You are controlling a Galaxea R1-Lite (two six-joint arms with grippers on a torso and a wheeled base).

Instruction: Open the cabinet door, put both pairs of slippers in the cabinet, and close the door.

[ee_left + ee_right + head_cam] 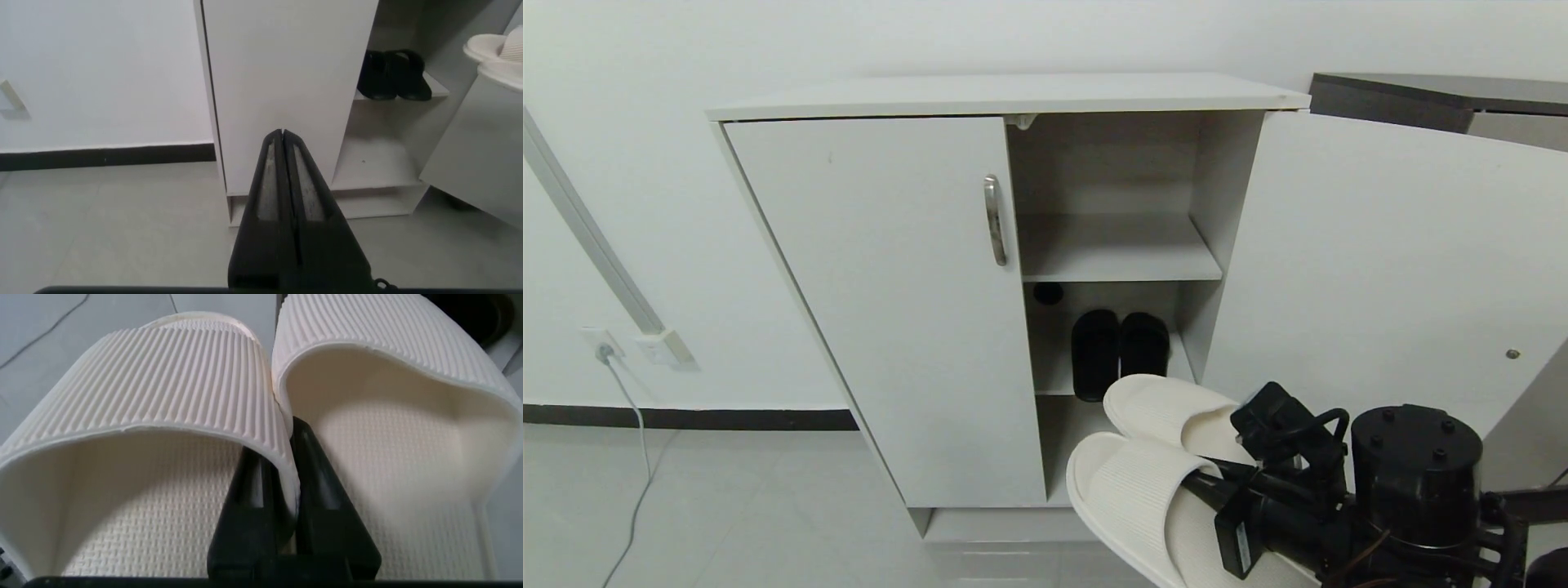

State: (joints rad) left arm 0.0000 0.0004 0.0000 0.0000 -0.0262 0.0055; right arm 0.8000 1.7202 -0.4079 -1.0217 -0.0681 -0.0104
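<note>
The white cabinet (1005, 94) has its right door (1388, 269) swung open and its left door (890, 302) shut. A pair of black slippers (1117, 349) lies on the middle shelf, also seen as the black slippers (396, 75) in the left wrist view. My right gripper (279, 469) is shut on the inner straps of a pair of white slippers (245, 400), holding them side by side. The white slippers (1152, 457) hang in front of the open compartment, toes toward it. My left gripper (282, 155) is shut on nothing, low before the left door.
An empty upper shelf (1115, 253) and a bottom compartment (1070, 457) lie inside the cabinet. A wall socket (600, 343) with a cable (637, 457) is at the left. A dark-topped unit (1437, 102) stands behind the open door. Grey floor tiles (727, 514) spread before the cabinet.
</note>
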